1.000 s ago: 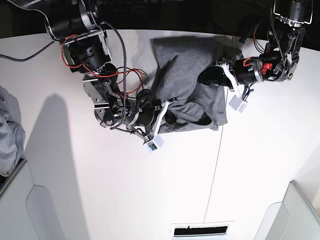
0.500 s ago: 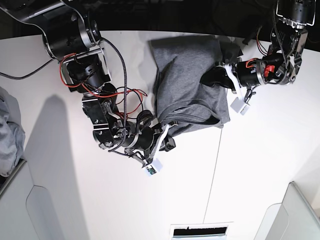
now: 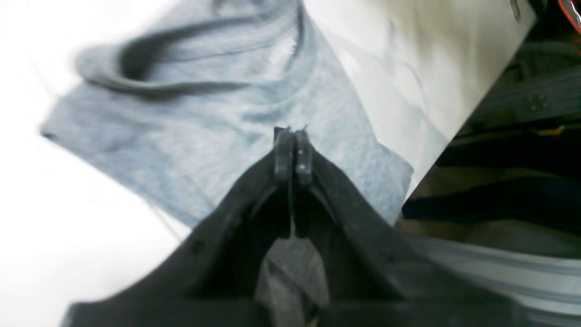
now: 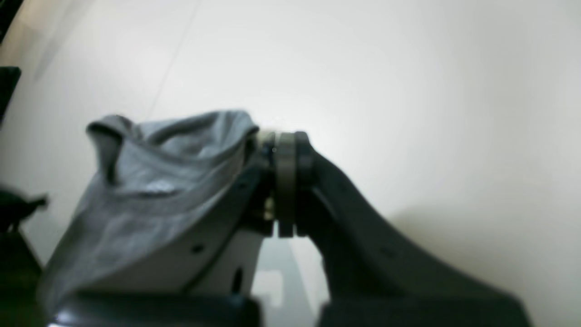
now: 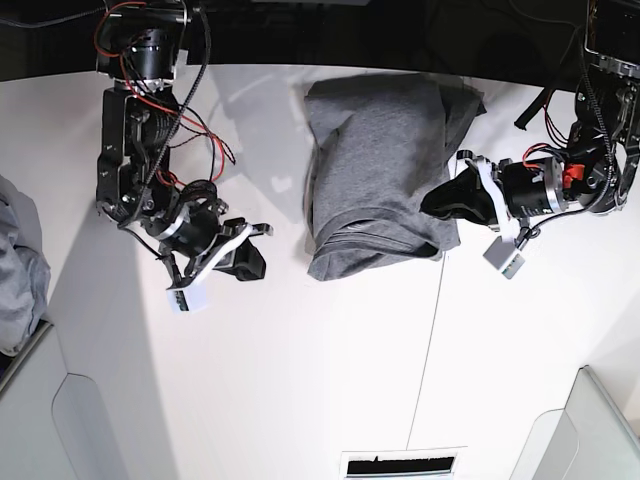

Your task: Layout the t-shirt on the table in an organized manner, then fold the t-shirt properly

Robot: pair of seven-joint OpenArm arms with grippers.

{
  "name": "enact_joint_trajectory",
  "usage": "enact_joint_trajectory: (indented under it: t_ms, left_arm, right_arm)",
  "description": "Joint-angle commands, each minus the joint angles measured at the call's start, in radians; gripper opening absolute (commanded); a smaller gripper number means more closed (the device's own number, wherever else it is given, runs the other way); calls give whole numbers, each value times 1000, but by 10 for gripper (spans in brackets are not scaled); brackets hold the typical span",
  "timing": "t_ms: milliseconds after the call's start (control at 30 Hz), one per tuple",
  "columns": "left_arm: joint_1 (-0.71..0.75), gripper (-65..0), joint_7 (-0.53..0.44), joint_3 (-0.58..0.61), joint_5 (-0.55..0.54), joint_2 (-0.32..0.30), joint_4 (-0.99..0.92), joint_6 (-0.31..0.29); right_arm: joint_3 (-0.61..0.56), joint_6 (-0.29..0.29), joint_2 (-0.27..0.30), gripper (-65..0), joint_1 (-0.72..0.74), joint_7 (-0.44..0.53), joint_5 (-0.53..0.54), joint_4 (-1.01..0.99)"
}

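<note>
The grey t-shirt (image 5: 375,160) lies folded into a rough rectangle at the far middle of the white table (image 5: 330,370). My left gripper (image 5: 432,207) is shut above the shirt's right edge near its front corner. In the left wrist view its closed tips (image 3: 292,136) sit over the t-shirt (image 3: 190,131), with no cloth seen pinched. My right gripper (image 5: 258,262) is shut and stands a short gap left of the shirt's front left corner. The right wrist view shows that closed gripper (image 4: 283,141) with the rumpled t-shirt (image 4: 150,181) just beyond it.
A heap of grey cloth (image 5: 15,270) sits at the left edge. White bins stand at the front left (image 5: 90,430) and front right (image 5: 590,430). A dark seam (image 5: 430,340) runs across the table. The far edge is close behind the shirt.
My right gripper has left the shirt's front left corner and drawn back to the left. My left gripper rose clear above the shirt and shifted toward the front right. The shirt's front hem is still rumpled.
</note>
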Motion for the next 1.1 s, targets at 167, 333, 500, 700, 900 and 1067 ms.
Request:
enact_joint_trajectory:
  t_ms: [167,333,500,700,900,1067]
  left_arm:
    - [91,-650,26,-174,-20,-12,17,-9]
    - [225,-650,70,-332,-82,-12,17,-9]
    - [372,-650,76,-418,-87,-11,17,-9]
    - [558,-650,43,-428,13,0,17,-9]
    - [675,-650,-53,-395,213,48,-3,-9]
    - [689,-650,-175,-280,407,86,-109,-9]
  right_arm:
    - [5,8,114,-650,-199,-29,123,155]
    - [5,16,193,-650,-372,-56,202,251]
    - [4,32,262,-650,-520,-97,298,328]
    - [-25,42,311,-650,-695,-101,293,356]
    - [-223,42,371,-650,-813,-95,139,319]
    - [-410,41,410,-650,-818,-45,-24,210]
